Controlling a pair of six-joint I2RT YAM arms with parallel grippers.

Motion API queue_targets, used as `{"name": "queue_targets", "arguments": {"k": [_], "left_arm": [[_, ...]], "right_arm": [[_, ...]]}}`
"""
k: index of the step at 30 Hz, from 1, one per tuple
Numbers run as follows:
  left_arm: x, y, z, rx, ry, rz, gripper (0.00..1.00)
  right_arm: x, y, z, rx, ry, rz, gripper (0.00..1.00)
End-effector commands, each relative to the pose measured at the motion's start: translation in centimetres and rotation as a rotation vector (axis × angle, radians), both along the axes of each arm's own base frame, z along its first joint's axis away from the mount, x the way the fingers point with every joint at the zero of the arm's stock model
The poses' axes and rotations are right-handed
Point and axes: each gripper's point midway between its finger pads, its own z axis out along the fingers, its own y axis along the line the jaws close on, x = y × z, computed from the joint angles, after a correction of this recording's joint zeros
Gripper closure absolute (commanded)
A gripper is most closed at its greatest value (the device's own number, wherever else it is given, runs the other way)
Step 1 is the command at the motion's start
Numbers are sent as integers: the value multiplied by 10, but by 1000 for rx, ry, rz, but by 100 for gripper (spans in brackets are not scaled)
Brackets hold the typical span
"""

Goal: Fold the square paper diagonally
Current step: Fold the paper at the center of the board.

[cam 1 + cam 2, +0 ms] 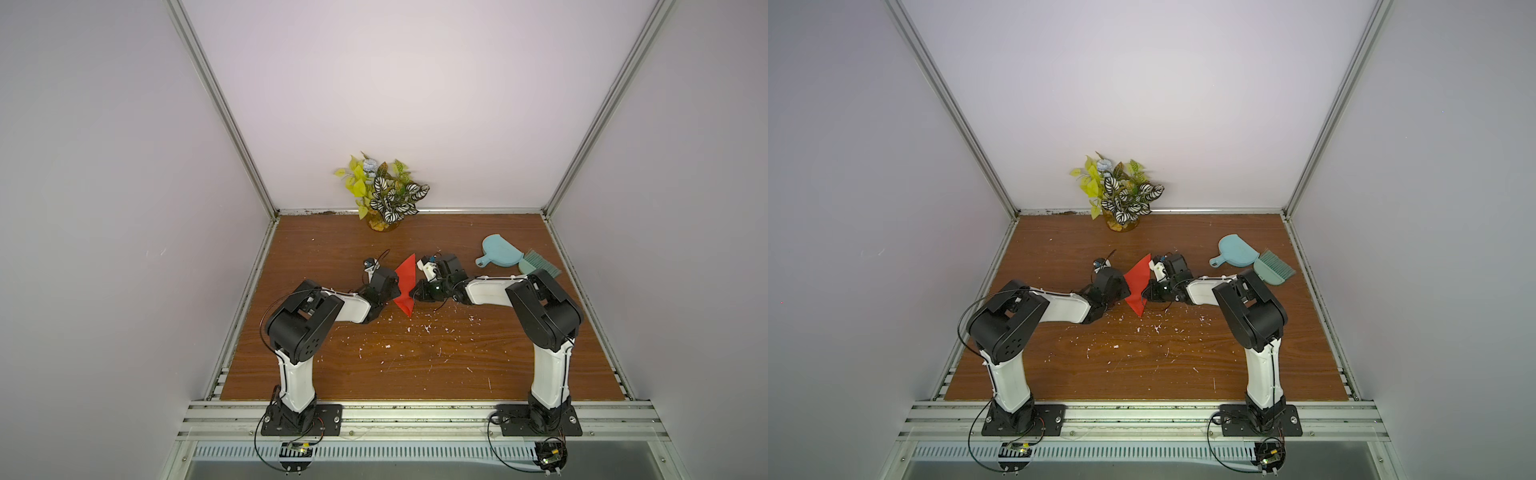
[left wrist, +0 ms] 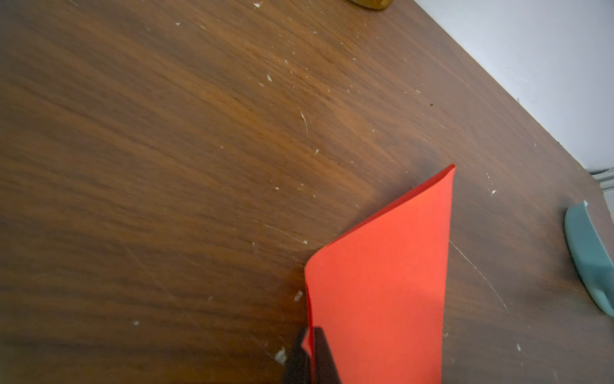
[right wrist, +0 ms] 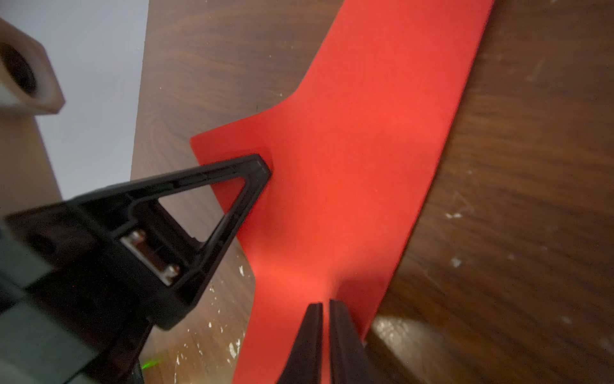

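The square paper is a bright red-orange sheet lying folded over on the middle of the wooden table, bent rather than flat, between my two grippers. My left gripper is shut on its left edge. In the left wrist view the two black fingertips pinch the paper. My right gripper is shut on the opposite edge. In the right wrist view its gripper clamps the paper, and the left gripper's finger presses the left corner.
A light blue dustpan and a teal brush lie at the back right. A potted plant stands against the back wall. White scraps dot the tabletop in front of the paper.
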Motion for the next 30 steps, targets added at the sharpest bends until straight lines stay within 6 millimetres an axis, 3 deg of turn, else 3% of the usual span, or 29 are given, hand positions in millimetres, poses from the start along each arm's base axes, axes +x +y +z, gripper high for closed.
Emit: {"name": "queue_targets", "arguments": {"k": [1,14,23,30], "left_arm": [[-7,0,-12,12,33,-2,99],[-7,0,-14,18,38,-1,99],[-8,2,-13,29,34,-7,99],[-8,0,-13,26,35,-10,99]], "right_arm": [[-16,-5,1,-20,8,28,87],[-33,-1,15,24,-14,70,87],[-3,7,54,37,-111,45,88],[-4,12,30,22,-62,44,89]]}}
